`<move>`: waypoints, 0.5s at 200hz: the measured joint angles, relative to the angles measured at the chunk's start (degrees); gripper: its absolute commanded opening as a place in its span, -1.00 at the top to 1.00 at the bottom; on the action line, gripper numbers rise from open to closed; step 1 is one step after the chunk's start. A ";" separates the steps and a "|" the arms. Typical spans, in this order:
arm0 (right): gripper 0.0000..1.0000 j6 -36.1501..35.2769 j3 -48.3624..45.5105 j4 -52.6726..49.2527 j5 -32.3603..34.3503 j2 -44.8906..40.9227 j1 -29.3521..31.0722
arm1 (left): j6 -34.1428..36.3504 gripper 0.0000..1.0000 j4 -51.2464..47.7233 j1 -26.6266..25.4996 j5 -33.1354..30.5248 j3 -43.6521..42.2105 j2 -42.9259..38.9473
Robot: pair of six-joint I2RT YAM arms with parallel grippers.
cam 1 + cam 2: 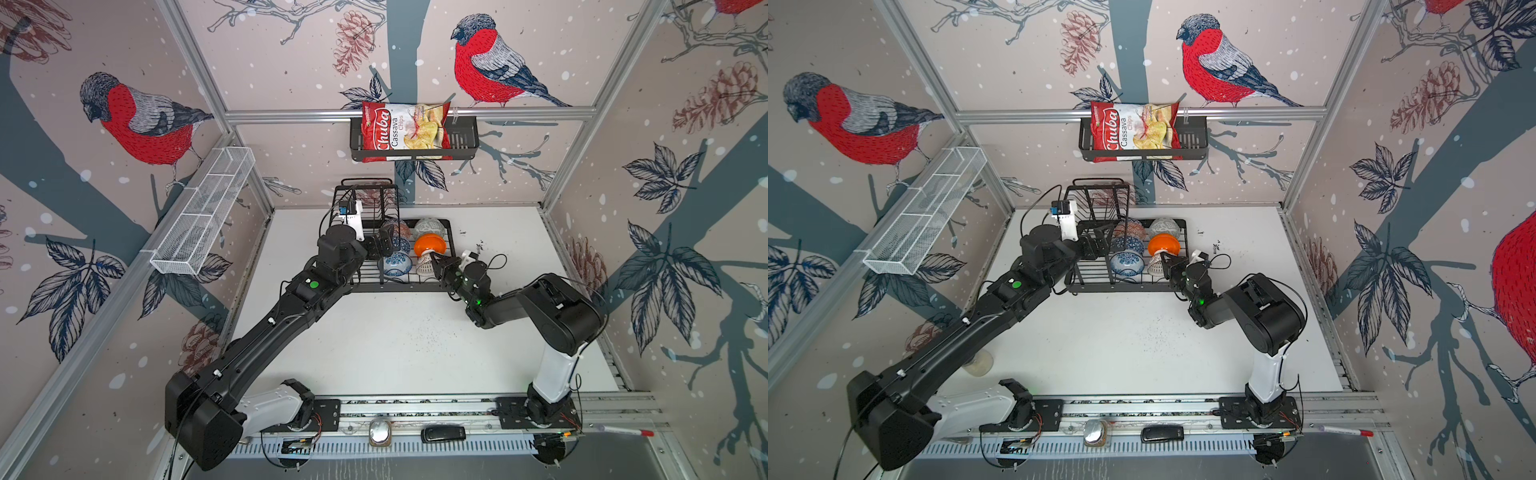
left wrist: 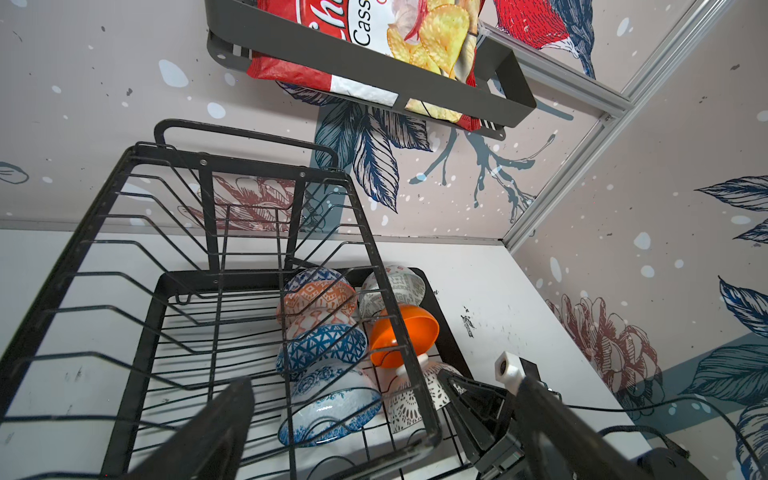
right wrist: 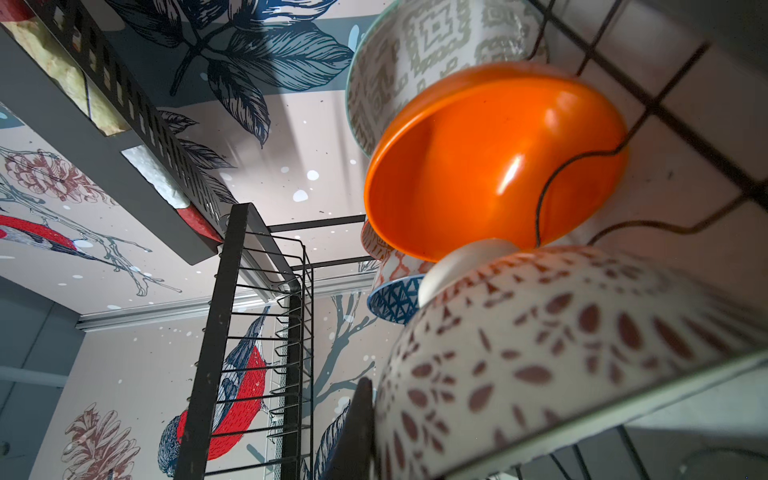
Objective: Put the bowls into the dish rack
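The black wire dish rack (image 1: pixel 395 286) (image 1: pixel 1121 287) stands at the back of the table and holds several bowls on edge. On its left side are the orange-white bowl (image 2: pixel 320 297), the blue triangle bowl (image 2: pixel 324 347) and the blue-white floral bowl (image 1: pixel 397 264). On its right side are the grey-white bowl (image 1: pixel 429 227) and the orange bowl (image 1: pixel 430 245) (image 3: pixel 478 166). My right gripper (image 1: pixel 436 266) (image 3: pixel 376 436) is shut on the rim of the white lattice bowl (image 3: pixel 561 353) at the rack's front right. My left gripper (image 1: pixel 384 243) (image 2: pixel 386 386) hangs open high above the rack.
A black slatted basket (image 1: pixel 461 141) with a chips bag (image 1: pixel 405 129) hangs on the back wall above the rack. A white mesh shelf (image 1: pixel 203 212) runs along the left wall. The rack's raised upper tier (image 2: pixel 216 232) stands by my left wrist.
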 measured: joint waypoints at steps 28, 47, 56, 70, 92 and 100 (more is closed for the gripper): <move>1.00 0.22 -0.07 -0.15 1.29 0.00 0.79 | -0.04 -0.96 0.00 0.04 1.03 -0.35 -0.31; 0.98 0.46 -0.17 -1.60 2.73 -0.70 1.46 | -0.07 -0.96 0.00 0.04 1.07 -0.52 -0.68; 0.96 0.94 -0.37 -2.71 3.02 -1.31 1.66 | -0.07 -0.96 0.02 0.07 1.38 -0.59 -0.74; 0.88 1.66 -0.68 -5.27 3.67 -2.64 2.03 | -0.15 -0.96 0.00 0.07 1.73 -0.70 -0.74; 0.68 1.75 -0.66 -9.81 4.28 -4.48 2.32 | -0.24 -0.96 0.00 0.09 2.43 -0.85 -0.74; 0.57 1.75 -0.55 -10.73 4.37 -4.72 2.32 | -0.46 -0.96 0.00 0.09 2.51 -0.92 -0.74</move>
